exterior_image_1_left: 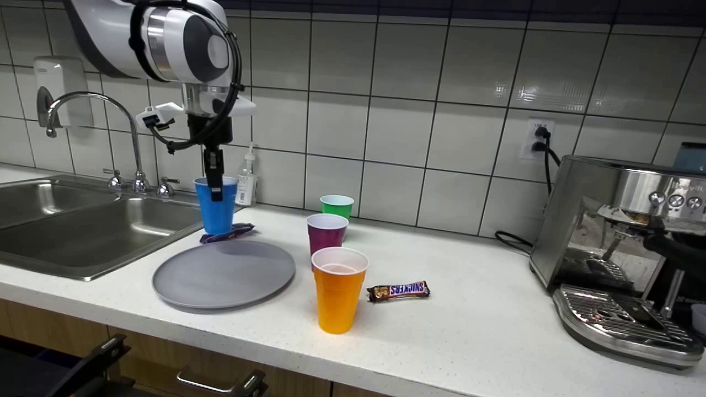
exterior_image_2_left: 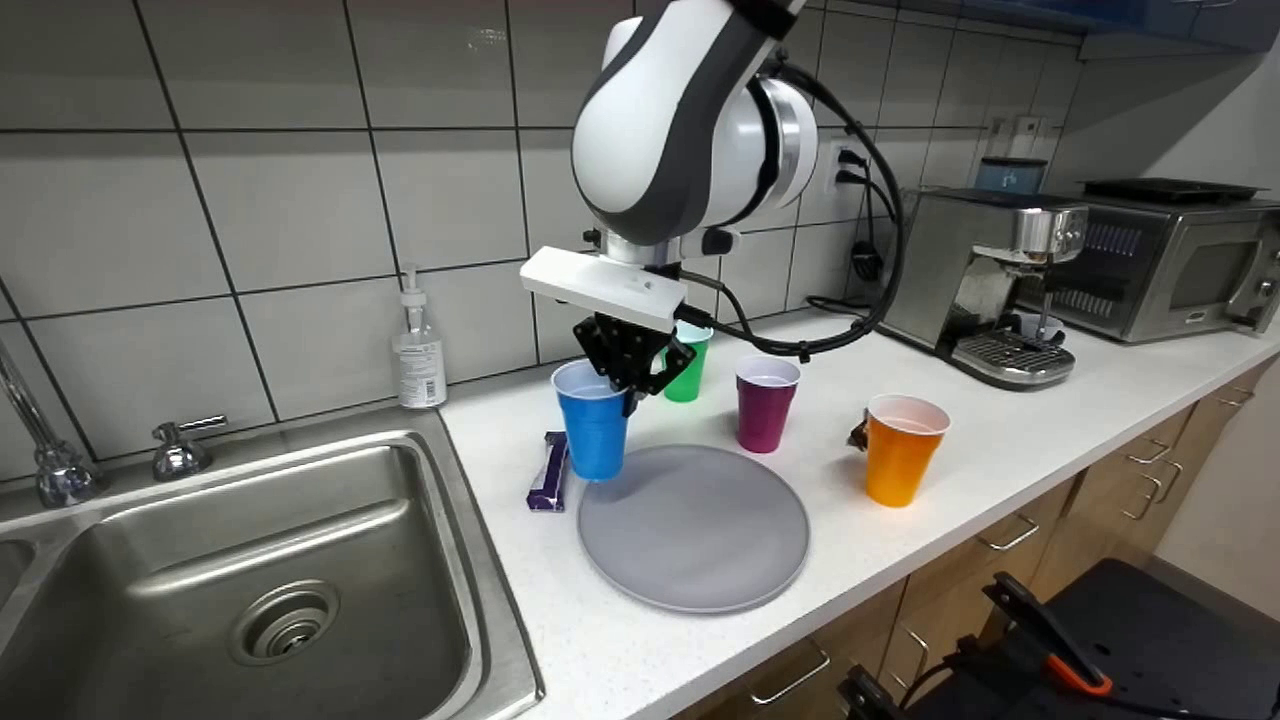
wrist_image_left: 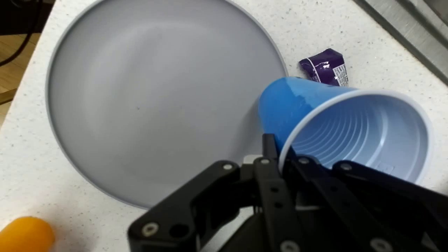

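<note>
My gripper (exterior_image_1_left: pixel 215 193) is shut on the rim of a blue cup (exterior_image_1_left: pixel 217 216), one finger outside the wall and one inside. The wrist view shows the fingers (wrist_image_left: pixel 280 145) on the cup (wrist_image_left: pixel 290 101), which looks empty inside. The cup is roughly upright in both exterior views, beside the rear edge of a flat grey plate (exterior_image_2_left: pixel 695 530). Its base touches neither the counter nor the plate. A purple wrapped bar (exterior_image_2_left: pixel 548 475) lies close to the cup, partly hidden by it in the wrist view (wrist_image_left: pixel 325 68). The gripper (exterior_image_2_left: pixel 630 395) is clear in both exterior views.
An orange cup (exterior_image_1_left: pixel 337 298), a maroon cup (exterior_image_1_left: pixel 325 237) and a green cup (exterior_image_1_left: pixel 337 205) stand beyond the plate. A Snickers bar (exterior_image_1_left: pixel 400 291) lies by the orange cup. A sink (exterior_image_2_left: pixel 500 600), a soap bottle (exterior_image_2_left: pixel 418 355) and a coffee machine (exterior_image_1_left: pixel 584 220) flank the area.
</note>
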Robot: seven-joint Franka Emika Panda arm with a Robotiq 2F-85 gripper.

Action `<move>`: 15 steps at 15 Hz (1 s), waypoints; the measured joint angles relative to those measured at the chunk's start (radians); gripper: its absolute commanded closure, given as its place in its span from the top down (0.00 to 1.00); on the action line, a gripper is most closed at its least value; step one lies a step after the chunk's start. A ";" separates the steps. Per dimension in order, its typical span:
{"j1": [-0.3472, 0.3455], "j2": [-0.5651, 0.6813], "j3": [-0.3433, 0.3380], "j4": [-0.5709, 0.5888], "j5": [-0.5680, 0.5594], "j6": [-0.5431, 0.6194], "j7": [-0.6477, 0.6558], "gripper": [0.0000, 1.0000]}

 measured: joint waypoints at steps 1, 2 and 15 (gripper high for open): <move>-0.004 -0.005 0.000 -0.008 0.000 0.000 0.000 0.01; -0.009 -0.009 0.000 -0.016 -0.001 0.000 0.000 0.01; -0.038 0.025 -0.005 -0.047 -0.083 0.003 0.063 0.01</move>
